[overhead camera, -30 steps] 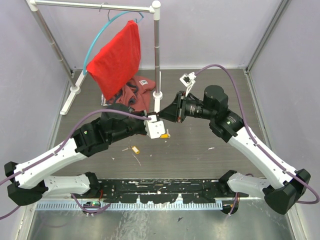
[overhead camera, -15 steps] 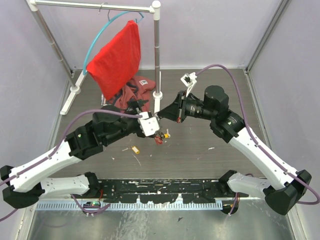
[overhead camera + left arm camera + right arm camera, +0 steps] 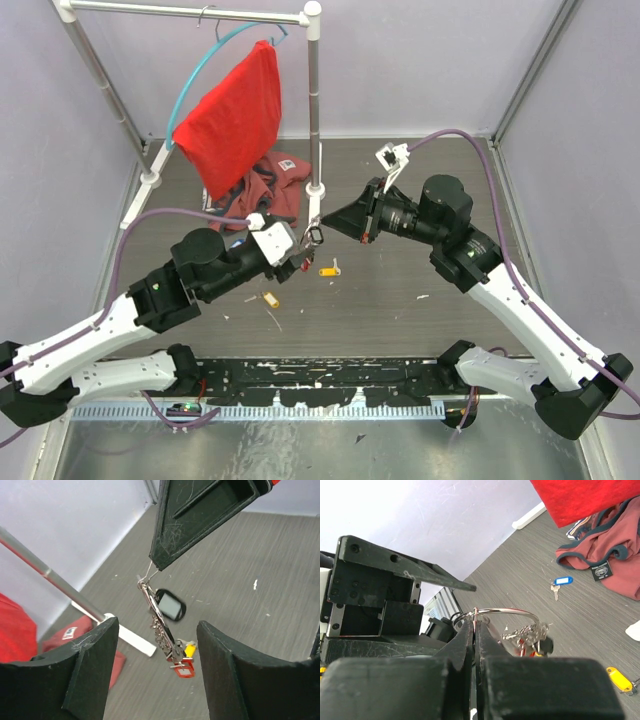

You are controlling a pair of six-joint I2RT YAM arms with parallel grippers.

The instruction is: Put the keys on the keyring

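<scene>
My right gripper [image 3: 476, 622] is shut on the thin silver keyring [image 3: 506, 611] and holds it in the air over the table's middle [image 3: 316, 236]. Several keys [image 3: 162, 632] hang from the ring, with a red tag [image 3: 183, 670] and a black tag [image 3: 170, 605]. A yellow tag [image 3: 190, 651] shows by the red one; I cannot tell if it hangs or lies below. My left gripper [image 3: 156, 672] is open, its fingers [image 3: 87, 675] either side of the hanging bunch without touching it. A blue key [image 3: 561, 581] and a yellow key [image 3: 329, 270] lie loose on the table.
A white clothes rail post [image 3: 315, 110] stands just behind the grippers. A red cloth [image 3: 235, 115] hangs from a teal hoop [image 3: 195, 75] on the rail. A maroon garment [image 3: 270, 185] lies at the post's base. Another yellow tag [image 3: 270, 299] lies nearer the front.
My left gripper has opened. The right gripper keeps the ring pinched and has shifted slightly up and right.
</scene>
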